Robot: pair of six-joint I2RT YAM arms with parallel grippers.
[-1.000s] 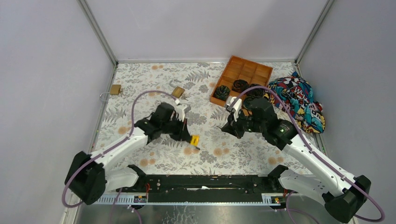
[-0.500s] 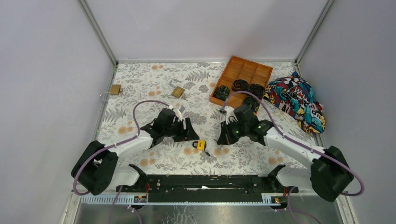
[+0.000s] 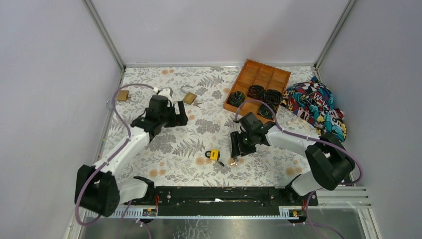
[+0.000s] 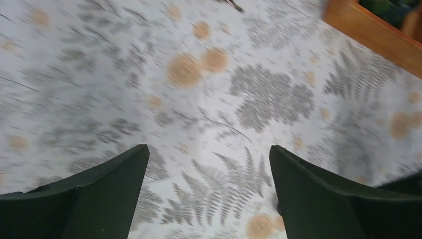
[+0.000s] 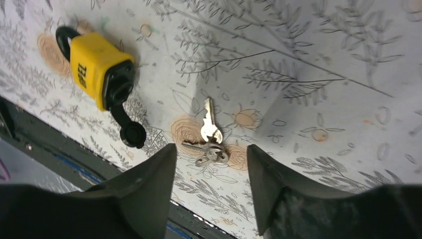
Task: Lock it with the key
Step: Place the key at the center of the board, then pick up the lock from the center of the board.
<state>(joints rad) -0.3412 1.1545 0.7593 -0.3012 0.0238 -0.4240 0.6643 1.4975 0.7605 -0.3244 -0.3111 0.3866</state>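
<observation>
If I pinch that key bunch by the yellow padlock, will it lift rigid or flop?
The keys share a small ring, so they probably dangle and splay. Lying flat, thin and metallic on the tablecloth, they may slip.

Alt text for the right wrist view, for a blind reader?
A yellow padlock and a bunch of keys lie apart on the fern-print table cover. The right gripper hovers open over the keys, holding nothing.
</observation>
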